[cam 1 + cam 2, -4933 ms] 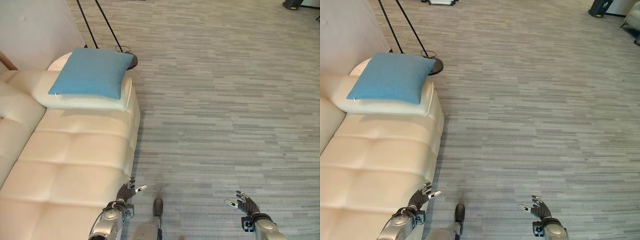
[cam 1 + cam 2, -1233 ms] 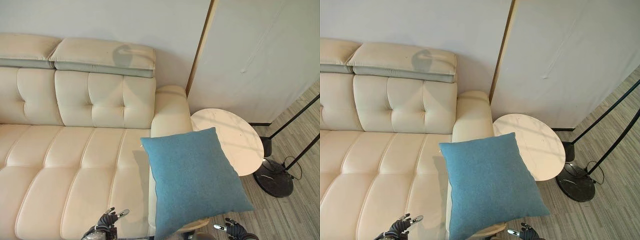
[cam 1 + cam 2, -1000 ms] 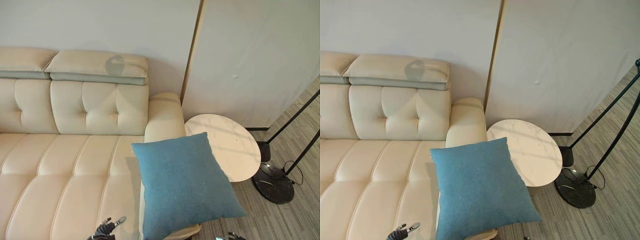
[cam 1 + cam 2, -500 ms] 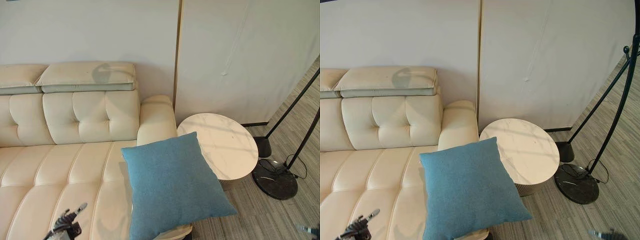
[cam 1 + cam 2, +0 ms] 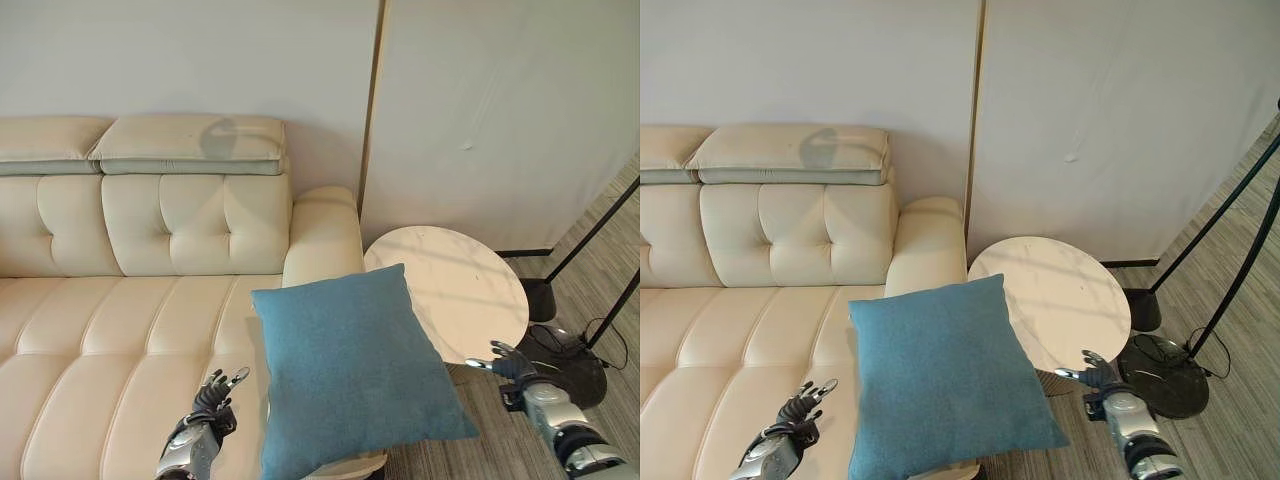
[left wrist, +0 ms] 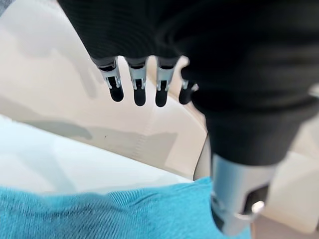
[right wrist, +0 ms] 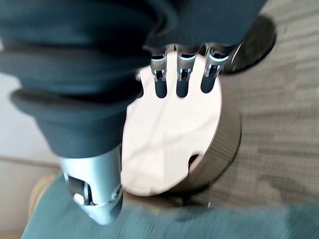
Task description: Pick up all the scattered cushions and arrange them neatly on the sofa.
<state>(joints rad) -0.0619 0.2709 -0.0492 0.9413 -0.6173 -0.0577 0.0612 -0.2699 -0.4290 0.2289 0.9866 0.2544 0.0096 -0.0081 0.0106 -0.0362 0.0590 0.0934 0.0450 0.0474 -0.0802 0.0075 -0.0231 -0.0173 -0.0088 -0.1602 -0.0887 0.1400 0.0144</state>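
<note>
You had the blue cushion (image 5: 355,375) lying flat across the outer end of the sofa (image 5: 130,330), over the near part of the armrest, one corner overhanging toward the round side table (image 5: 455,290) and the lower edge jutting past the sofa's front. It was on the sofa but not neatly placed; my judgement is it needed lifting and standing against the backrest. Your left hand (image 5: 212,398) hovered over the seat just beside the cushion's sofa-side edge, fingers straight and spread, holding nothing. Your right hand (image 5: 510,366) hovered on the cushion's other side, by the near rim of the table, fingers likewise relaxed and empty. With one hand on each flank and both apart from the cloth, the pose read as the set-up for a two-handed grasp. A floor lamp base (image 5: 570,355) stood beyond the table, away from the cushion. No other cushion was seen near the sofa.
</note>
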